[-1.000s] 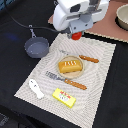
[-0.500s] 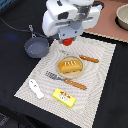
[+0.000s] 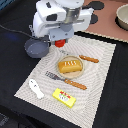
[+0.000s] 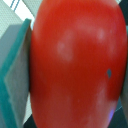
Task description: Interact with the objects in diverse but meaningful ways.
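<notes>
Hand (image 3: 59,43) w/ tomato (image 4: 75,65) shifted over striped mat (image 3: 95,90).

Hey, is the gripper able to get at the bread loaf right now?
Probably not as things stand: the gripper is shut on the red tomato. The bread loaf on its plate lies uncovered, so the way looks free otherwise.

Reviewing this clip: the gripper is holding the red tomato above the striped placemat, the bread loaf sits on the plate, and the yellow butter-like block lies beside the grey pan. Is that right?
One error: the flat yellow butter-like block is not beside the small grey pan. The exterior view shows it near the placemat's front edge, beside the white fish-shaped piece. The gripper does hold the round red tomato, and the orange-yellow bread loaf sits on the plate.
</notes>
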Motion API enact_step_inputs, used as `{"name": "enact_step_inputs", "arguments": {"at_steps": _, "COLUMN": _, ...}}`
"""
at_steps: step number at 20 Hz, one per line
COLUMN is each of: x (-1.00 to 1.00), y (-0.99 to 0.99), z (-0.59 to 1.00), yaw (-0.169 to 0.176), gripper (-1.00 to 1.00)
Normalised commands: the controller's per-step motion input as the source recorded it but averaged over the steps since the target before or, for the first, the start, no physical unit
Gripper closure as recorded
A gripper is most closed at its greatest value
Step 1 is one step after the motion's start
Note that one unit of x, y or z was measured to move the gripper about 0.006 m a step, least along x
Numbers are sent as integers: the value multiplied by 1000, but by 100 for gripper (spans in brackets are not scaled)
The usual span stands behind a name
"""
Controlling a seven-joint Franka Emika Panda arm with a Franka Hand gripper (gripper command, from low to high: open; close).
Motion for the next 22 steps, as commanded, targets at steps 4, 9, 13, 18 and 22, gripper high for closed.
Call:
{"name": "enact_step_inputs", "arguments": {"at_steps": 4, "x": -936, "y": -43, "z": -320, "yaw": 0, "gripper": 100}}
{"name": "enact_step_inputs", "arguments": {"at_steps": 9, "x": -933, "y": -12, "z": -302, "yaw": 0, "gripper": 100}}
{"name": "enact_step_inputs", "arguments": {"at_steps": 13, "x": -986, "y": 0, "z": -59, "yaw": 0, "gripper": 100}}
{"name": "enact_step_inputs", "arguments": {"at_steps": 18, "x": -919, "y": 0, "z": -14, "yaw": 0, "gripper": 100}}
{"name": "enact_step_inputs", "arguments": {"at_steps": 22, "x": -771, "y": 0, "z": -56, "yaw": 0, "gripper": 100}}
